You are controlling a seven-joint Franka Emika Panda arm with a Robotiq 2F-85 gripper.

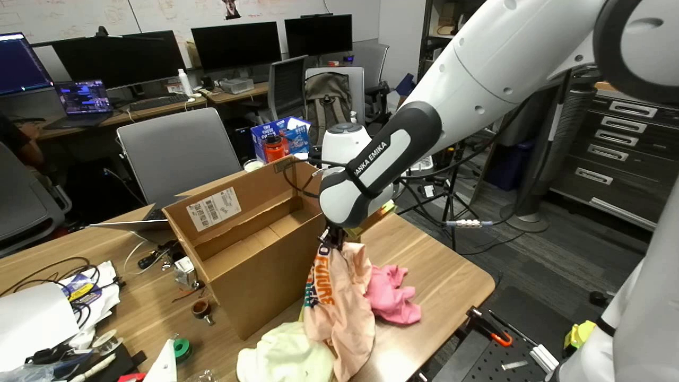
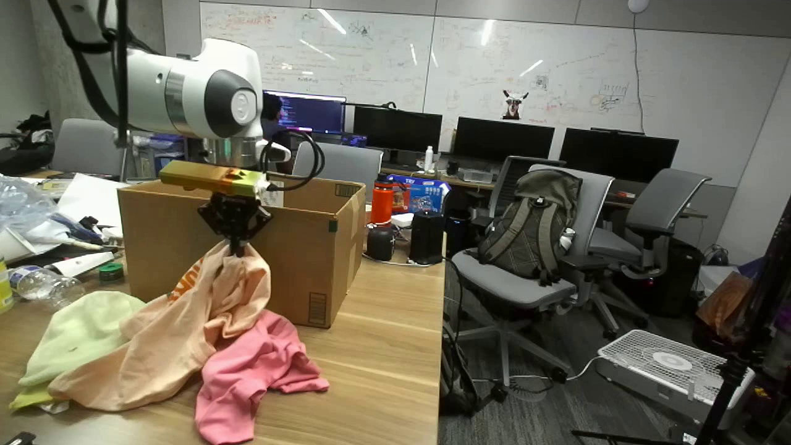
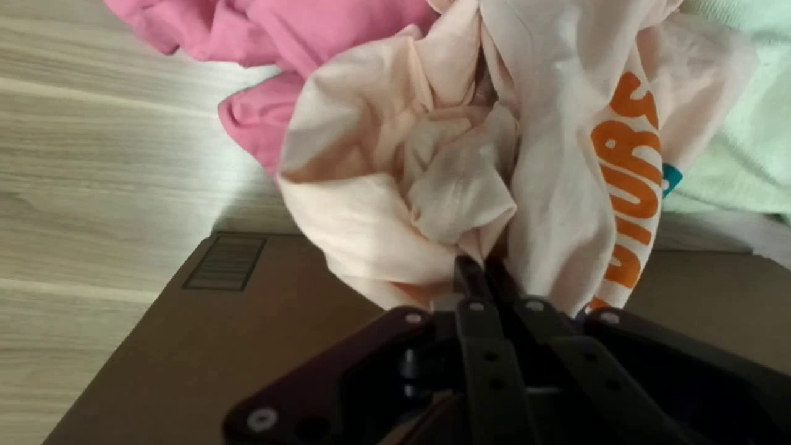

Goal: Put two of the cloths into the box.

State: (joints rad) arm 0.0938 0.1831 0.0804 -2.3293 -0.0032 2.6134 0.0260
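Outside one box (image 2: 296, 266) on one counter (image 2: 383, 352), we count one pink cloth (image 2: 253, 371), one yellow-green cloth (image 2: 86, 334) and one peach cloth (image 2: 167, 352). We see one end effector (image 2: 235, 246) clamped on the peach cloth.

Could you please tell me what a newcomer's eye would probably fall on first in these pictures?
Most likely the lettered peach cloth, pinched at its top by the gripper just outside the open cardboard box. It trails down between the vivid pink cloth and the pale yellow-green cloth, both lying on the wooden table. The orange-red bottle beyond the box might catch the eye next.
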